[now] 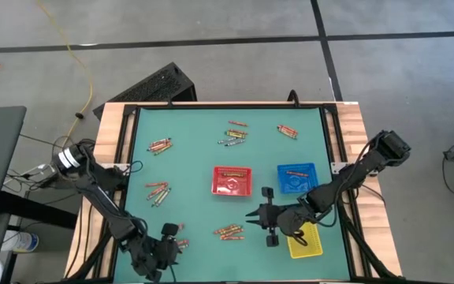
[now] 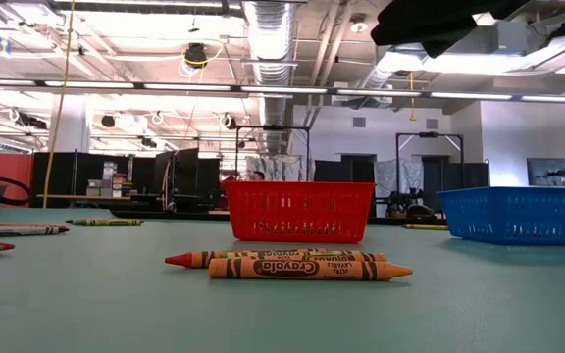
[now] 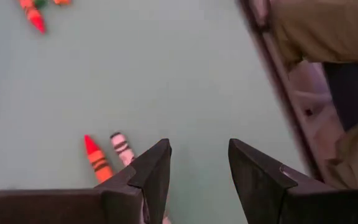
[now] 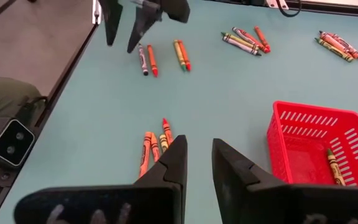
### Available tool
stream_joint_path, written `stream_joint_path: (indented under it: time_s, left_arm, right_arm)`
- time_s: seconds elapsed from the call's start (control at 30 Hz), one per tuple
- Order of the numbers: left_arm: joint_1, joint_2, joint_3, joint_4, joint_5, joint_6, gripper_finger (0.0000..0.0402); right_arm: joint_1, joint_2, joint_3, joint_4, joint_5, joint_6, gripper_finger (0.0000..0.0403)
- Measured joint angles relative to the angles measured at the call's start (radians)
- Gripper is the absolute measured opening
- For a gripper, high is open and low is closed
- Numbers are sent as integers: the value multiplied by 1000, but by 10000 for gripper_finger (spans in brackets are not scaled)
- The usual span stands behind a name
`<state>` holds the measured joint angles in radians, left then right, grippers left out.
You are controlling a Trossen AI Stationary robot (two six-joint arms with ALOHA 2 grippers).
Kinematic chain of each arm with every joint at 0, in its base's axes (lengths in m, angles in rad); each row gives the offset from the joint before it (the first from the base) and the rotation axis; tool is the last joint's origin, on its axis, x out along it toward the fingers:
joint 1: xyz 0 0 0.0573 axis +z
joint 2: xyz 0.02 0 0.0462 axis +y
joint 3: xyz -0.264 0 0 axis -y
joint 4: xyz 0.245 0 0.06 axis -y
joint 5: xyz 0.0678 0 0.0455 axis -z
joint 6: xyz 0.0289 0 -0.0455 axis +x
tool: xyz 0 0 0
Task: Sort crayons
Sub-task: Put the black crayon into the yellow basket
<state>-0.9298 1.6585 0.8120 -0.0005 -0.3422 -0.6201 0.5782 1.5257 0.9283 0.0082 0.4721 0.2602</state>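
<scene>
Crayons lie in small groups on the green table: far groups (image 1: 233, 136), (image 1: 287, 131), left groups (image 1: 160, 146), (image 1: 158, 192), and a near group (image 1: 228, 231), which also shows in the low view (image 2: 292, 265). My left gripper (image 1: 169, 233) is open and empty at the near left, just above two crayons (image 3: 109, 155); it also shows in the right wrist view (image 4: 124, 34). My right gripper (image 1: 255, 214) is open and empty, above the table beside the near group (image 4: 154, 146). The red tray (image 1: 232, 180) holds a crayon (image 4: 333, 165).
A blue tray (image 1: 296, 177) stands right of the red one, and a yellow tray (image 1: 304, 241) lies at the near right under my right arm. A black frame (image 1: 109, 142) borders the table. A person's trouser leg (image 3: 328, 31) shows beyond the near-left edge.
</scene>
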Motion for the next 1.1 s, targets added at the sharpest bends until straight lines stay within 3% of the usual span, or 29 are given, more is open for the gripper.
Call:
stream_joint_path:
  time_s: [0.4,0.93,1.1]
  left_arm:
    - [-20,50,0,-9,-90,-28,153]
    - [-20,50,1,-147,-81,-101,152]
    - [-16,55,2,-196,-82,-121,120]
  right_arm:
    - [12,0,0,0,0,2,67]
    - [10,0,0,0,0,4,67]
    - [11,0,0,0,0,4,67]
